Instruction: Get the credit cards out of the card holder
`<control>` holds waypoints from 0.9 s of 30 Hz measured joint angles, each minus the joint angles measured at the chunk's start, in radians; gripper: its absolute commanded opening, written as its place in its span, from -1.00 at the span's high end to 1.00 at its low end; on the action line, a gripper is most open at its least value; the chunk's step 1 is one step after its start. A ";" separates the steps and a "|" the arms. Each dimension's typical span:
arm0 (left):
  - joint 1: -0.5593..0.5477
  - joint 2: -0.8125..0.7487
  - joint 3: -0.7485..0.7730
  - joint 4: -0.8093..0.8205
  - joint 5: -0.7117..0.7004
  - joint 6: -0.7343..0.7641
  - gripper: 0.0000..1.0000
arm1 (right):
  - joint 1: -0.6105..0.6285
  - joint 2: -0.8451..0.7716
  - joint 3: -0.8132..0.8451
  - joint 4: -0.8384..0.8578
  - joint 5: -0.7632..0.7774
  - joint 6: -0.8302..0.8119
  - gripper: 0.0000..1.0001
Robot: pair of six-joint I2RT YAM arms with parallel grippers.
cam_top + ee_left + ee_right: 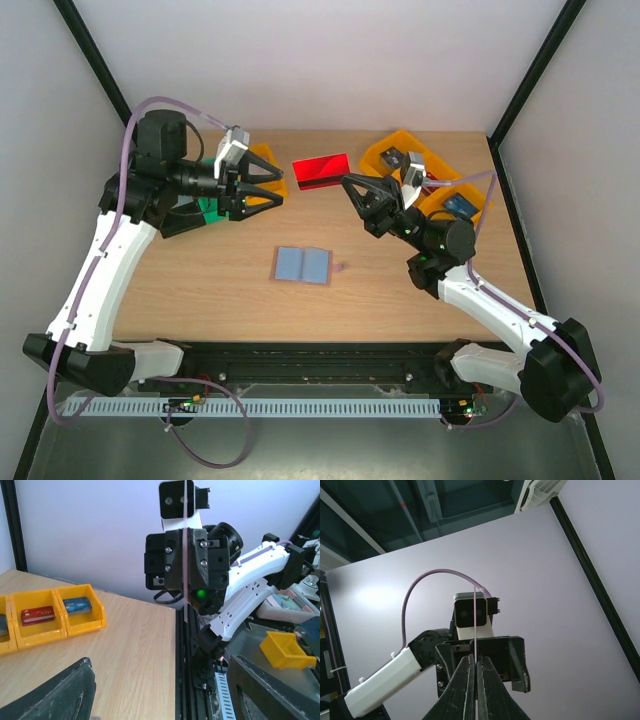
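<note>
On the table (pixel 200 285) from above, we see the card holder (pixel 301 265) lying open, left gripper (pixel 279 191) gaping empty, right gripper (pixel 347 182) clamped on a red credit card (pixel 318 170), left wrist, card edge-on beyond spread fingers (pixel 50 695), right wrist, fingers (pixel 465 685) pinching it.

The table (pixel 200 290) is pale wood-grain board, smooth with a dull sheen. The open card holder (pixel 302 265) shows a soft, matt light-blue lining; whether it is leather or cloth cannot be told. The red card (pixel 320 170) is thin, glossy plastic. The yellow bins (pixel 85 624) are smooth moulded plastic with a slight shine. The arm shells (pixel 100 265) are glossy white plastic. The fingers (pixel 60 695) of the left gripper (pixel 281 191) are matt black, faintly grainy plastic. The lilac cable (pixel 440 571) has a smooth sheath.
</note>
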 measured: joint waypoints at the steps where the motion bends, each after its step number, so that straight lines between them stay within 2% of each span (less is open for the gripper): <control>1: -0.008 0.005 0.000 0.028 -0.013 -0.033 -0.39 | 0.001 0.000 0.000 0.004 0.002 0.004 0.97; 4: -0.036 0.015 0.000 0.095 -0.035 -0.109 -0.24 | 0.010 0.002 0.000 0.012 0.004 0.011 0.97; 11: -0.073 0.051 0.002 0.192 -0.049 -0.224 0.35 | 0.019 0.019 0.000 0.015 0.003 0.015 0.97; 18: -0.092 0.064 0.015 0.229 -0.037 -0.262 0.63 | 0.021 0.048 0.000 0.013 -0.001 0.014 0.97; 21: -0.108 0.068 0.017 0.226 -0.021 -0.256 0.94 | 0.024 0.053 0.000 0.004 -0.005 0.008 0.97; 25: -0.119 0.072 0.019 0.212 -0.011 -0.227 0.95 | 0.024 0.053 0.000 -0.002 -0.010 -0.006 0.97; 26: -0.119 0.072 0.019 0.200 -0.011 -0.214 0.95 | 0.024 0.053 0.000 -0.004 -0.012 -0.013 0.88; 27: -0.117 0.071 0.020 0.188 -0.014 -0.198 0.95 | 0.024 0.051 0.000 -0.011 -0.012 -0.021 0.63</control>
